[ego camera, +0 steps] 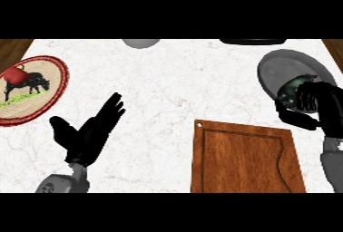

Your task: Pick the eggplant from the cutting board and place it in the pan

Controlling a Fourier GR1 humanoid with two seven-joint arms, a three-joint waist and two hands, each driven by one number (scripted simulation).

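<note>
A dark green-purple eggplant (295, 92) is held in my right hand (315, 106), whose fingers and thumb curl round it. Hand and eggplant sit over the near edge of the grey pan (281, 68) at the right. The wooden cutting board (244, 158) lies below the pan, bare on top. My left hand (90, 129) rests open at the lower left, fingers pointing up and to the right, away from the board.
A round woven mat with a red rim and a cow picture (30, 88) lies at the left edge, with a red object (15, 74) on it. A grey round object (140, 42) and a dark one (253, 41) show at the far edge.
</note>
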